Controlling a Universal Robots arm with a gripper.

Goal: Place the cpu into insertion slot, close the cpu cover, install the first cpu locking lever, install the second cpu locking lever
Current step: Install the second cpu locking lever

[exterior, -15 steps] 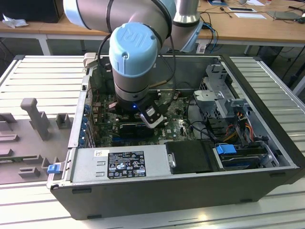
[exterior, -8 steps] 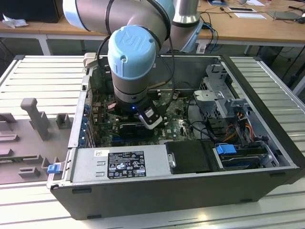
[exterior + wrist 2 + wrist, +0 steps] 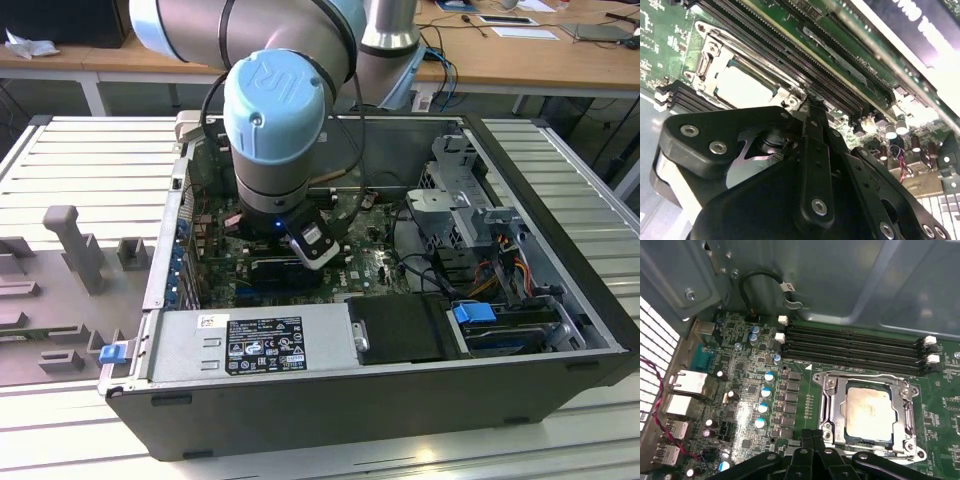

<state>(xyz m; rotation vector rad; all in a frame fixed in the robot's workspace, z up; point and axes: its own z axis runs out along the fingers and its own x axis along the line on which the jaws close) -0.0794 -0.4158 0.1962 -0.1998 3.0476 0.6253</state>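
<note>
So the cpu [image 3: 868, 412] is already sitting in the insertion slot [image 3: 829, 412] with the cpu cover [image 3: 906, 415] flat down around it. The end effector [image 3: 813, 437] hangs just beside the socket's edge, fingers pressed together, holding nothing. All of it's deep inside the open pc case [image 3: 560, 370].

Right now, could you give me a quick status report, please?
Gripper shut, empty, at socket edge. Cpu seated in insertion slot, cpu cover down. Nothing in the way.
</note>
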